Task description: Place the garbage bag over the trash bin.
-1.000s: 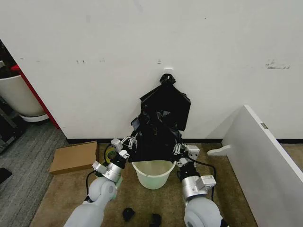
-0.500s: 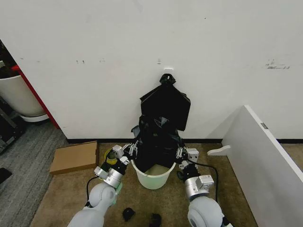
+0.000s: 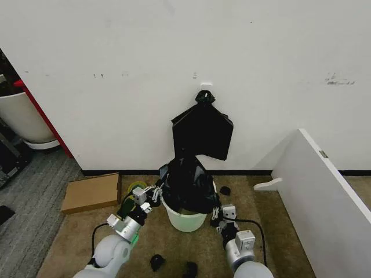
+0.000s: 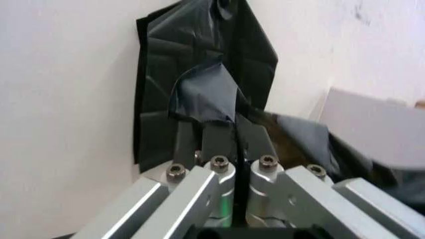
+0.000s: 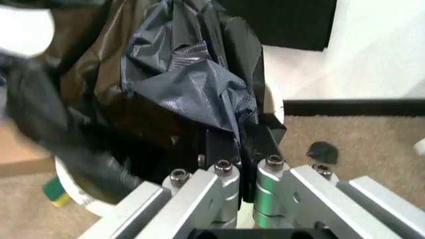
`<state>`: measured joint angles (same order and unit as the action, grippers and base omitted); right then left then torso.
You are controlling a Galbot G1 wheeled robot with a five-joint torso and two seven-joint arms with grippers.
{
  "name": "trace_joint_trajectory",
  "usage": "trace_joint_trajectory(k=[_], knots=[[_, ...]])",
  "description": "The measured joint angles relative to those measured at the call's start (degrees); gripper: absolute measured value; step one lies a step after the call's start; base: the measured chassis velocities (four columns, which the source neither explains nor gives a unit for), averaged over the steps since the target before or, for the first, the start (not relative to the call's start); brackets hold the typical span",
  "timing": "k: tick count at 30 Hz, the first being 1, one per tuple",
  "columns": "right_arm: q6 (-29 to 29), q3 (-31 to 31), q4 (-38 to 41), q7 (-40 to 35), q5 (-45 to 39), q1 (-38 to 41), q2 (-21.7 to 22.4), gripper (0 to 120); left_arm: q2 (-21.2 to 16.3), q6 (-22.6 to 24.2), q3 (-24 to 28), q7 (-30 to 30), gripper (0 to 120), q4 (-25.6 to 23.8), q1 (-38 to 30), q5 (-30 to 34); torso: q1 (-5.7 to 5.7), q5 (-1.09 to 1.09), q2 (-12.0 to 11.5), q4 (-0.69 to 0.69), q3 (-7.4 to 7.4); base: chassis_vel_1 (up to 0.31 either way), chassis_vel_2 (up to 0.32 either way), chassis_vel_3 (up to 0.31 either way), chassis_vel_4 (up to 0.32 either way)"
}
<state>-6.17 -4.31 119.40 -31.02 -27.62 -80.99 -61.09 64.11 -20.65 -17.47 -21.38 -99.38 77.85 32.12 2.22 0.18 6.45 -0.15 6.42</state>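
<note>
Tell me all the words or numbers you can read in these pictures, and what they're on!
None can be read.
The white board leaning at the right carries a small tag on its top edge, too small to read.
The garbage bag, the trash bin and the cardboard sheet show no print.

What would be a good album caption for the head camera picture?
Both grippers, left and right, pull the garbage bag down over the trash bin.
</note>
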Motion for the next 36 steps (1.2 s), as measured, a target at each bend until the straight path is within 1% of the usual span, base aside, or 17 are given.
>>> trace_joint_trajectory(k=[1,2,4,7,10,14,16,19,21,23,25,29,31,36], knots=[[0.0,0.0,0.3,-0.7,-1.3,0.1,-0.1,0,-0.7,0.2,-0.2,0.9,0,-0.7,0.8,-1.5,0.0,0.0,0.0,0.0,0.0,0.0,0.0,0.0,0.0],[0.0,0.0,0.3,-0.7,-1.3,0.1,-0.1,0,-0.7,0.2,-0.2,0.9,0,-0.7,0.8,-1.5,0.0,0.0,0.0,0.0,0.0,0.0,0.0,0.0,0.0],[0.2,-0.4,0.7,-2.2,-3.0,0.1,-0.1,0,-1.8,0.6,-0.5,2.7,0,-1.9,2.4,-4.2,0.0,0.0,0.0,0.0,0.0,0.0,0.0,0.0,0.0],[0.9,-1.4,0.8,-3.4,-3.9,-0.5,0.5,0,-2.7,1.2,-0.7,6.2,0,-2.5,4.6,-8.2,0.0,0.0,0.0,0.01,0.0,0.0,0.0,0.0,0.0],[1.6,-2.3,0.6,-3.7,-4.0,-1.1,1.1,0,-2.3,1.3,-0.7,7.9,0,-1.8,5.3,-10.2,0.0,0.0,0.0,-0.01,0.0,0.0,0.0,0.0,0.0],[2.7,-3.7,-0.5,-4.2,-5.3,-1.8,1.6,0,-1.1,1.5,-0.6,10.8,0,-0.4,6.2,-12.8,0.0,0.0,0.0,-0.01,0.0,0.0,0.0,0.0,0.0],[3.6,-3.9,-0.9,-4.0,-5.7,-1.8,1.6,0,-0.9,1.5,-0.6,11.2,0,-0.2,6.5,-13.4,0.0,0.0,0.0,0.0,0.0,0.0,0.0,0.0,0.0],[7.5,-4.0,-3.0,-1.4,-6.3,-1.8,1.5,0,-0.8,1.6,-0.6,11.9,0,0.2,6.9,-15.0,0.0,0.0,0.0,-0.01,0.0,0.0,0.0,0.0,0.0],[11.3,-3.9,-5.5,2.8,-7.2,-1.3,1.4,0,-0.9,2.0,-0.6,12.8,0,0.9,7.1,-16.5,0.0,0.01,0.0,0.0,0.0,0.0,0.0,0.0,0.0],[13.0,-3.6,-7.3,5.2,-8.2,-0.8,1.4,0,-0.9,2.3,-0.6,13.0,0,1.6,7.0,-17.1,0.0,0.01,0.0,0.0,0.0,0.0,0.0,0.0,0.0],[13.5,-3.5,-8.1,6.0,-8.6,-0.5,1.3,0,-0.9,2.3,-0.6,13.0,0,2.0,6.9,-17.3,0.0,0.01,0.0,0.0,0.0,0.0,0.0,0.0,0.0],[15.8,-2.6,-12.1,8.9,-9.5,0.3,0.9,0,-0.1,2.8,0.0,13.0,0,4.3,5.9,-18.4,0.0,0.01,0.0,0.0,0.0,0.0,0.0,0.0,0.0],[16.0,-2.4,-12.6,9.2,-9.6,0.4,0.8,0,0.1,2.9,0.1,13.1,0,4.6,5.7,-18.5,0.0,0.01,0.0,0.0,0.0,0.0,0.0,0.0,0.0],[18.1,-0.5,-17.3,11.0,-10.1,0.8,-0.2,0,1.8,4.2,0.7,14.4,0,7.3,4.1,-19.9,0.0,0.01,0.0,-0.01,0.0,0.0,0.0,0.0,0.0]])
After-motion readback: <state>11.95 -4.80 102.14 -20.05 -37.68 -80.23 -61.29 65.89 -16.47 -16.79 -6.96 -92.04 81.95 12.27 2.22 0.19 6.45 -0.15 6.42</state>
